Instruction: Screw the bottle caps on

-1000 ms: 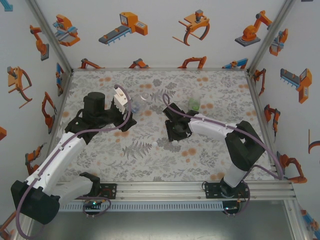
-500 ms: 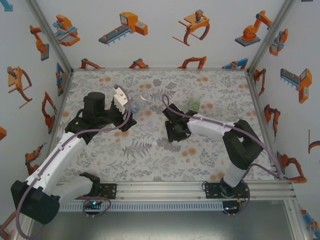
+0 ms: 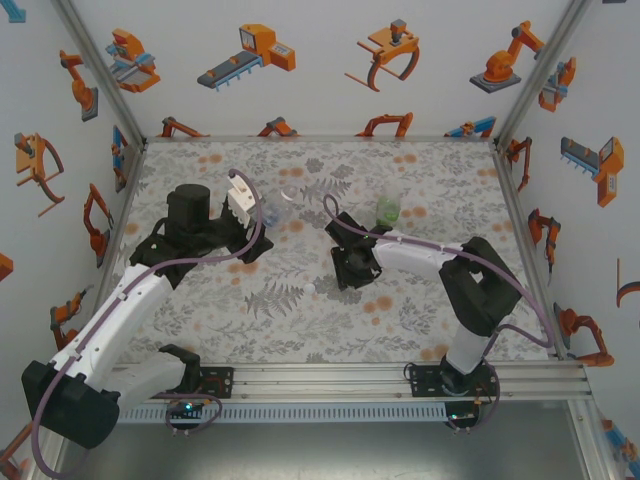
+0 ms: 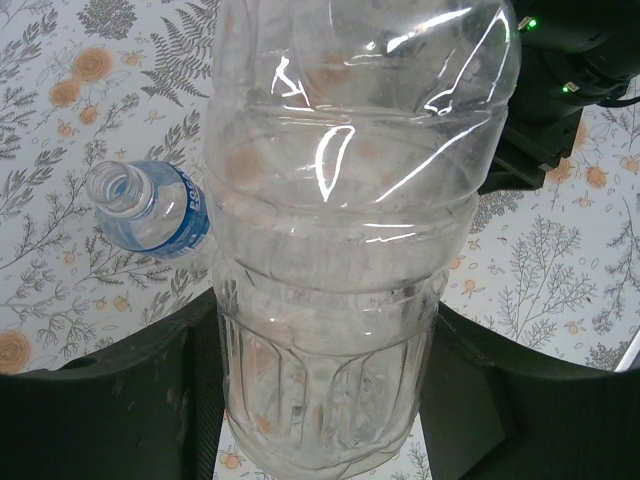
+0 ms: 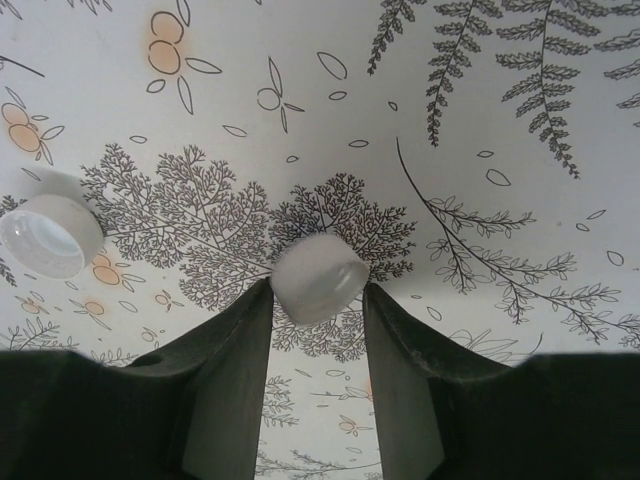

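Here, the left claw (image 4: 320,375) clamps the clear bottle (image 4: 350,200) so it cannot turn; the right claw (image 5: 317,293) pinches a cap (image 5: 320,276) by its sides, presumably for threading

We count three bottles: a colourless bottle (image 4: 340,250), a blue-labelled bottle (image 4: 150,205) and a green-tinted bottle (image 3: 388,208). We count two bottle caps: a centre cap (image 5: 318,278) and an upturned cap (image 5: 42,235). We count two arms: left arm (image 3: 110,320), right arm (image 3: 420,255).

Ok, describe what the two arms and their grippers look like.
The left arm and right arm have white links, black joints and black bases, each with a purplish-grey cable. The left gripper and right gripper have matte black, flat fingers.
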Controlling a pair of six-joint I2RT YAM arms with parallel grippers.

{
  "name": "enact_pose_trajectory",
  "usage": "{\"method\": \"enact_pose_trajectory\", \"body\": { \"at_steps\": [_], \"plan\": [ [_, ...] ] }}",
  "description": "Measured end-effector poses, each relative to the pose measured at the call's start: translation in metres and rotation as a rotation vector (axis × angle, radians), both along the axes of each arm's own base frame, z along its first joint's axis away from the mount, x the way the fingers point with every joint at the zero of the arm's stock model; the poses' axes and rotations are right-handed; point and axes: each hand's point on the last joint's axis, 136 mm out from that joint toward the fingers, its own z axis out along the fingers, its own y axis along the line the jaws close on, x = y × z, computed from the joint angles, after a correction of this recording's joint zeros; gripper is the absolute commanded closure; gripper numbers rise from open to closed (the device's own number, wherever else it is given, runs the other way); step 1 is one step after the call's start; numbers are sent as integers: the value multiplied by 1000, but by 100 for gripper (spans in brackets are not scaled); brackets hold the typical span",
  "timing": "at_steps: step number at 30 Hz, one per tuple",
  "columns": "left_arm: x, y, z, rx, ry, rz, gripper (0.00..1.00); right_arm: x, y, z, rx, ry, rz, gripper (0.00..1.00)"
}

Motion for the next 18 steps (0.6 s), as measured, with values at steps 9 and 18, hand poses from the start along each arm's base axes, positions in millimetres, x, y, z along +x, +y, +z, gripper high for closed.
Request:
{"method": "enact_pose_trajectory", "body": {
  "at_steps": [9, 18],
  "plan": [
    [0, 0, 0, 2, -1, 3, 99, 3, 6, 1, 33, -6, -13, 60],
    [0, 0, 0, 2, -1, 3, 99, 12, 10, 16, 23, -34, -8, 56]
  ]
}}
